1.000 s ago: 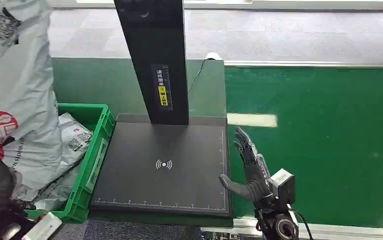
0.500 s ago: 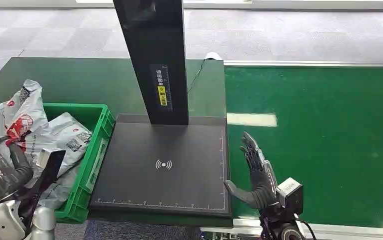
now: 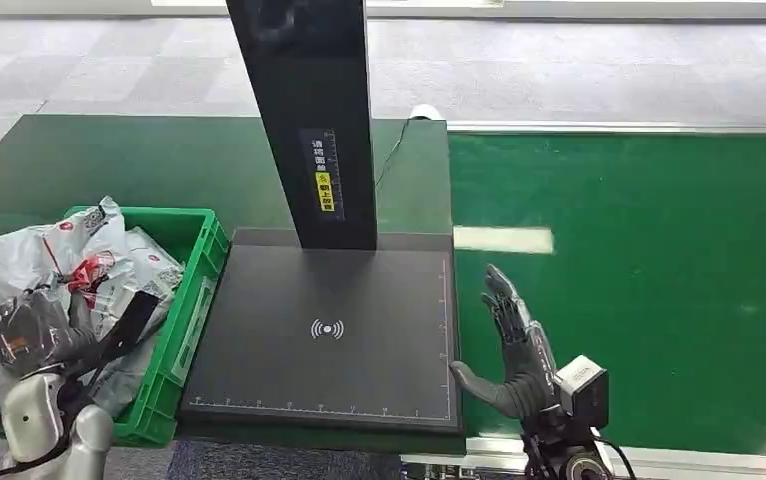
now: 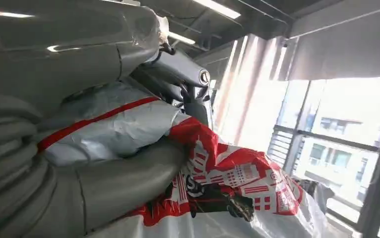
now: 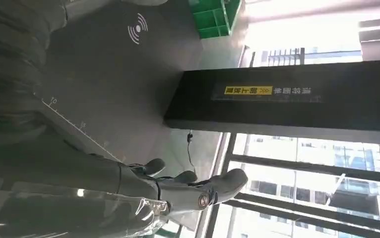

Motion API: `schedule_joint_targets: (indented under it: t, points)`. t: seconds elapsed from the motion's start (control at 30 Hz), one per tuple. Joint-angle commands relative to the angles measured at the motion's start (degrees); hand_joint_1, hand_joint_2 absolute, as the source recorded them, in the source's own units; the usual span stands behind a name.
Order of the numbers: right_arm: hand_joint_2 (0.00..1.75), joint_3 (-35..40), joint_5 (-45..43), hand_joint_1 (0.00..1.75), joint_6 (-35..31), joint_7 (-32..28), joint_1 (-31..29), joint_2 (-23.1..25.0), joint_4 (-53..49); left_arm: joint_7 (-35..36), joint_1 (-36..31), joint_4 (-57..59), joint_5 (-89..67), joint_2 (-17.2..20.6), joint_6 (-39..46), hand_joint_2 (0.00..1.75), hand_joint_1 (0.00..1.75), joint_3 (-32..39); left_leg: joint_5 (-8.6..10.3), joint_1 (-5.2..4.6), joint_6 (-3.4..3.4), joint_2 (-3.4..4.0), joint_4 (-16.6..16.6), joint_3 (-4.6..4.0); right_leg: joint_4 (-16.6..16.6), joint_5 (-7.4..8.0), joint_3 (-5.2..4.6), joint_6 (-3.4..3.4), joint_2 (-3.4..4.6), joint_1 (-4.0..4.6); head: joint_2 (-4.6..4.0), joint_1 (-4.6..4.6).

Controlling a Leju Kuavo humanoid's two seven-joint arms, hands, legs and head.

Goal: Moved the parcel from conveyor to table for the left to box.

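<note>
My left hand [image 3: 31,338] grips a grey plastic parcel [image 3: 19,262] with red print, low over the left side of the green bin [image 3: 191,300]. In the left wrist view the thumb [image 4: 128,181] and the fingers clamp the crumpled parcel [image 4: 237,173]. My right hand [image 3: 511,345] is open, fingers spread and pointing away from me, just off the right edge of the black scanner platform [image 3: 329,330], over the green conveyor belt [image 3: 649,280]. The right hand [image 5: 193,191] holds nothing in its wrist view.
Other grey parcels [image 3: 151,270] lie in the bin. A tall black post [image 3: 309,120] with a yellow label rises from the back of the platform. A dark green table [image 3: 159,160] stretches behind the bin. The conveyor's metal rim [image 3: 659,460] runs along the near edge.
My left arm has come down with the parcel from high at the left to low over the bin. The right hand drifted slightly to the right and stayed open.
</note>
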Motion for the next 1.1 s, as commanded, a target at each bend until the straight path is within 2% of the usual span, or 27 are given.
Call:
schedule_joint_targets:
  t: [0.03, 0.13, 0.23, 0.3, 0.33, 0.37, 0.5, 0.53, 0.6, 0.63, 0.67, 0.73, 0.77, 0.83, 0.87, 1.03, 1.07, 1.1]
  points:
    - [1.75, -1.41, -0.35, 0.00, 0.83, 0.06, -1.67, -0.43, 2.53, -5.59, -0.76, 6.12, 1.90, 3.00, -4.24, 1.75, 1.75, -8.19, 0.07, 0.07, 0.01, -0.18, -0.03, -0.05, -0.12, 0.06, 0.05, -0.04, -0.08, 0.08, 0.00, 0.00]
    - [1.75, -1.41, -0.34, 0.00, 1.28, -0.05, -1.92, -0.88, 3.34, -8.80, -0.42, 8.86, 1.64, 4.73, -12.66, 1.75, 1.75, -11.80, 0.06, 0.04, 0.02, -0.09, -0.06, -0.01, -0.12, 0.08, 0.07, -0.03, 0.01, 0.05, 0.00, 0.02]
    - [1.75, -1.40, -0.35, 0.00, 1.61, -0.16, -2.11, -1.21, 3.66, -10.87, -0.64, 10.84, 3.48, 5.48, -13.06, 1.75, 1.75, -13.33, 0.08, 0.04, 0.01, -0.10, -0.10, 0.02, -0.15, 0.08, 0.10, -0.04, -0.01, 0.04, 0.00, 0.00]
    - [1.75, -1.39, -0.42, 0.00, 1.85, -0.25, -2.14, -1.33, 3.67, -12.14, -0.68, 11.01, 5.53, 5.74, -12.70, 1.75, 1.68, -14.08, 0.10, 0.05, 0.00, -0.18, -0.12, 0.02, -0.17, 0.08, 0.14, -0.05, -0.08, 0.06, 0.00, 0.02]
    - [1.75, -1.40, -0.44, 0.00, 1.95, -0.25, -2.08, -1.37, 3.56, -12.29, -0.74, 10.83, 5.71, 5.82, -11.94, 1.75, 0.98, -14.44, 0.06, 0.00, 0.01, -0.16, -0.09, 0.05, -0.11, 0.05, 0.14, -0.03, -0.08, 0.00, 0.00, 0.00]
    - [1.75, -1.41, -0.51, 0.00, 2.01, -0.30, -1.98, -1.32, 3.36, -12.22, -0.78, 10.63, 6.32, 5.73, -10.49, 1.75, 0.00, -14.50, 0.07, 0.04, 0.01, -0.18, -0.09, 0.04, -0.13, 0.06, 0.16, -0.04, -0.09, 0.03, 0.00, 0.00]
    - [1.75, -1.43, -0.54, 0.00, 1.75, -0.15, -1.37, -1.04, 2.39, -8.60, -1.73, 9.27, 4.09, 5.25, -4.92, 1.75, 0.00, -14.15, 0.06, 0.05, 0.02, -0.25, -0.02, -0.02, -0.09, 0.05, 0.14, -0.03, -0.15, 0.05, 0.00, 0.00]
    - [1.75, -1.50, -0.49, 0.00, 1.64, -0.05, -1.25, -0.91, 2.18, -7.33, -1.82, 8.79, 3.93, 4.80, -3.01, 0.00, 0.00, -13.35, 0.09, 0.08, 0.02, -0.27, -0.02, -0.06, -0.13, 0.09, 0.12, -0.04, -0.15, 0.08, 0.00, 0.00]
    - [1.75, -1.45, -0.43, 0.00, 1.22, 0.35, -0.67, -0.37, 1.16, -6.20, -2.42, 6.88, 7.25, 2.89, 9.37, 0.00, 0.00, -10.82, 0.07, 0.06, 0.02, -0.24, 0.00, -0.05, -0.09, 0.07, 0.11, -0.03, -0.13, 0.06, 0.00, 0.02]
    - [1.75, -1.40, -0.43, 0.00, 1.19, 0.37, -0.62, -0.30, 1.11, -6.20, -2.48, 6.78, 7.23, 3.07, 9.35, 0.00, 0.00, -10.72, 0.07, 0.11, 0.02, -0.26, 0.03, -0.12, -0.11, 0.09, 0.07, -0.04, -0.13, 0.11, 0.00, 0.02]
    - [1.75, -1.17, -0.40, 0.00, 0.89, 0.70, -0.34, -0.22, 0.57, -6.92, -2.06, 4.96, 8.41, 2.65, 13.19, 0.00, 0.00, -10.27, 0.04, 0.04, 0.01, -0.28, 0.03, -0.06, -0.04, 0.02, 0.10, -0.03, -0.16, 0.04, 0.00, 0.00]
    - [1.75, -1.01, -0.37, 0.00, 0.78, 0.82, -0.31, -0.19, 0.48, -6.87, -1.38, 3.61, 8.32, 2.67, 13.31, 0.00, 0.00, -10.22, 0.02, 0.03, 0.01, -0.22, 0.03, -0.04, -0.03, 0.01, 0.07, -0.02, -0.10, 0.04, 0.00, 0.00]
    - [1.75, -0.77, -0.45, 0.00, 0.54, 0.93, -0.38, -0.26, 0.60, -9.75, -1.00, 0.62, 11.75, 1.32, 16.20, 0.00, 0.00, -8.91, 0.03, 0.06, 0.01, -0.27, 0.02, -0.04, -0.06, 0.02, 0.09, -0.04, -0.12, 0.06, 0.00, 0.02]
    - [1.75, -0.26, -0.59, 0.00, 0.27, 0.98, -0.66, -0.40, 1.04, -20.71, -0.42, -7.76, 14.89, -4.58, 16.20, 0.00, 0.00, -2.08, 0.00, 0.09, 0.01, -0.18, 0.08, -0.10, -0.04, 0.03, 0.02, -0.04, -0.04, 0.09, 0.00, -0.02]
    - [1.75, 0.29, -0.68, 0.00, -0.14, 0.95, -1.15, -0.51, 1.89, -35.37, -0.97, -13.21, 21.01, -12.26, 16.20, 0.00, 0.00, 5.88, -0.02, 0.13, 0.02, -0.18, 0.11, -0.15, -0.06, 0.05, 0.00, -0.04, -0.01, 0.14, 0.00, 0.00]
    - [1.75, 0.29, -0.68, 0.00, -0.14, 0.95, -1.15, -0.51, 1.89, -35.37, -0.97, -13.21, 21.01, -12.26, 16.20, 0.00, 0.00, 5.88, 0.01, 0.05, 0.05, -0.14, 0.03, -0.11, -0.10, 0.06, 0.04, -0.01, 0.02, 0.06, 0.00, 0.02]
    - [1.75, 0.57, -0.72, 0.00, -0.19, 0.93, -1.41, -0.61, 2.27, -39.08, -1.31, -16.26, 21.53, -14.23, 16.20, 0.00, 0.00, 8.01, 0.00, 0.03, 0.02, -0.07, 0.02, -0.08, -0.04, 0.04, 0.02, -0.02, 0.04, 0.03, 0.00, 0.02]
    - [1.75, 0.78, -0.80, 0.00, -0.45, 0.85, -1.62, -0.73, 2.59, -39.08, -0.75, -19.13, 23.71, -14.50, 16.20, 0.00, 0.00, 7.28, 0.01, 0.08, 0.01, -0.02, 0.03, -0.12, -0.07, 0.08, -0.01, -0.05, 0.08, 0.08, 0.00, 0.02]
